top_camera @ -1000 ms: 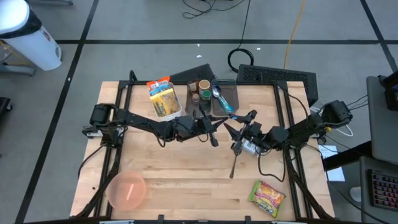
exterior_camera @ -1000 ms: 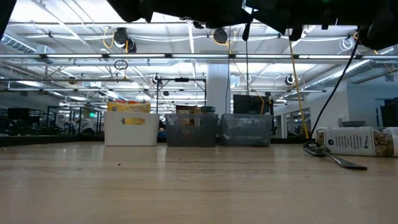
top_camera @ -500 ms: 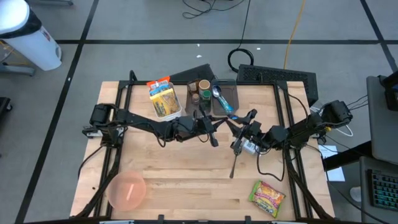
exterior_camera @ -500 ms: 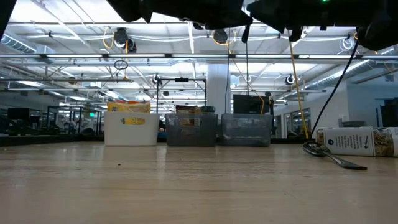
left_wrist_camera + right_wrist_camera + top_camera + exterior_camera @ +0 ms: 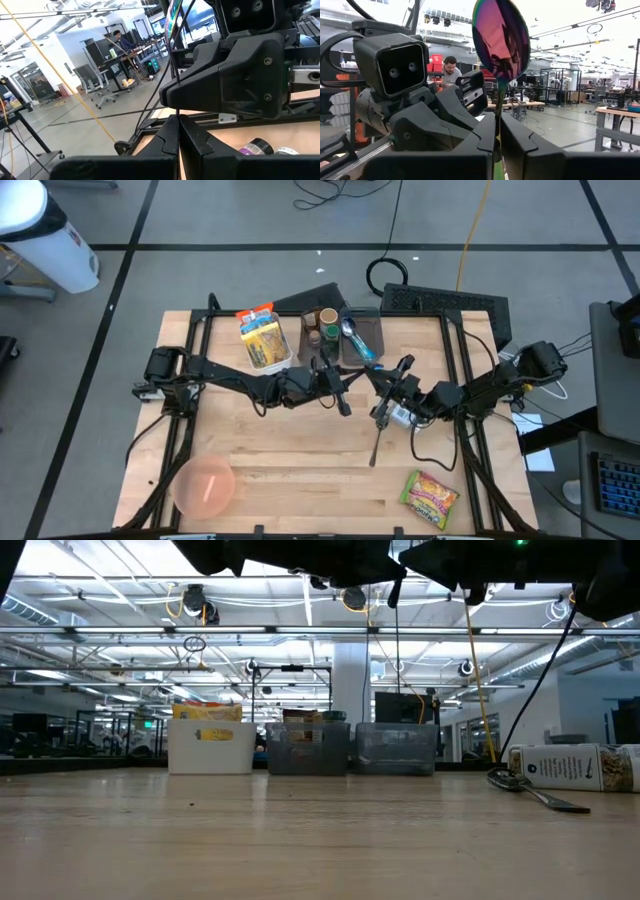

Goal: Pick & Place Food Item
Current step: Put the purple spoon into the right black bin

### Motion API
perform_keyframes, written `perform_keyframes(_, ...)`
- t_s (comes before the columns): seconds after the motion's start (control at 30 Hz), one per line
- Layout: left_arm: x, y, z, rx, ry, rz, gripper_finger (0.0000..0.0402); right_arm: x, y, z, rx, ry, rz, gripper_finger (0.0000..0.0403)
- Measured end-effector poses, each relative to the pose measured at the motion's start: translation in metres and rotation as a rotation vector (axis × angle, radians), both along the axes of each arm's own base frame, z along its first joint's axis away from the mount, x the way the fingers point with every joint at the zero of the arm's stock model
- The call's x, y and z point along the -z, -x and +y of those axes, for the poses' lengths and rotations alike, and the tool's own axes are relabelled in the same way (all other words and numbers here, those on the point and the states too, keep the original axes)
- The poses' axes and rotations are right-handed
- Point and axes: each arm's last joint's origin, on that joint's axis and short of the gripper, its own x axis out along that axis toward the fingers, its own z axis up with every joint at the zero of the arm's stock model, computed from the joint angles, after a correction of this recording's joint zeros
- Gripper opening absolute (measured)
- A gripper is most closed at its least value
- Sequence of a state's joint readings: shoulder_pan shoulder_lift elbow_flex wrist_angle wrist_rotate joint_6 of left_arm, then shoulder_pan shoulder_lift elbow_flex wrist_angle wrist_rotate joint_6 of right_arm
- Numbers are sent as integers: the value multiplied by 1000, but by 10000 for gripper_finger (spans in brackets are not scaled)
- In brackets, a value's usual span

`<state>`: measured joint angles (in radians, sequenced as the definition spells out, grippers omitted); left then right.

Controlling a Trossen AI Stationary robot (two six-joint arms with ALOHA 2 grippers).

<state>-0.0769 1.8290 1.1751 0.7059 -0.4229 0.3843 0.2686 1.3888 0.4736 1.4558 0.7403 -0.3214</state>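
An iridescent spoon (image 5: 501, 37) stands in the air between my grippers, bowl (image 5: 349, 330) up and blue handle down. My right gripper (image 5: 496, 131) is shut on the handle. My left gripper (image 5: 178, 127), coming from the left, is shut with the thin handle (image 5: 173, 30) rising from its tips. In the high view the two grippers meet at mid-table, left (image 5: 356, 375) and right (image 5: 378, 373). A yellow-and-pink food packet (image 5: 430, 496) lies flat near the front right edge, untouched. My left gripper has the spoon's thin handle (image 5: 177, 107) running out from between its shut fingertips; the contact itself is hidden by the fingers. The spoon is clear of the table. My right gripper pinches the spoon's handle (image 5: 496, 112) between its two fingers, below the bowl. The fingers come level from the table's right and slant toward the far edge. The spoon stands out past the fingertips, lifted clear of the bins.
At the far edge stand a white bin (image 5: 264, 340) with snack bags, a grey bin with jars (image 5: 322, 322) and another grey bin (image 5: 365, 330). A dark utensil (image 5: 375, 442) lies mid-table. A pink bowl (image 5: 205, 485) sits front left.
My right gripper has shut on the spoon's handle, its fingers closing from wide apart. The spoon and my left gripper have stayed where they were.
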Motion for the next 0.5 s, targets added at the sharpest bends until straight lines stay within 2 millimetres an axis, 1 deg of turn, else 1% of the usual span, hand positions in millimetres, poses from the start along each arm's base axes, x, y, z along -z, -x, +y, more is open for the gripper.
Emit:
perform_keyframes(0.1,0,0,0,0,3,-1,4,0,0,0,3,6,3,4)
perform_keyframes(0.2,0,0,2,1,36,-13,19,0,0,0,3,7,3,3)
perform_keyframes(0.37,2,-1,8,46,119,-16,50,0,0,-1,35,17,21,0)
perform_keyframes(0.5,5,-2,12,108,138,5,88,0,1,-1,55,27,34,0)
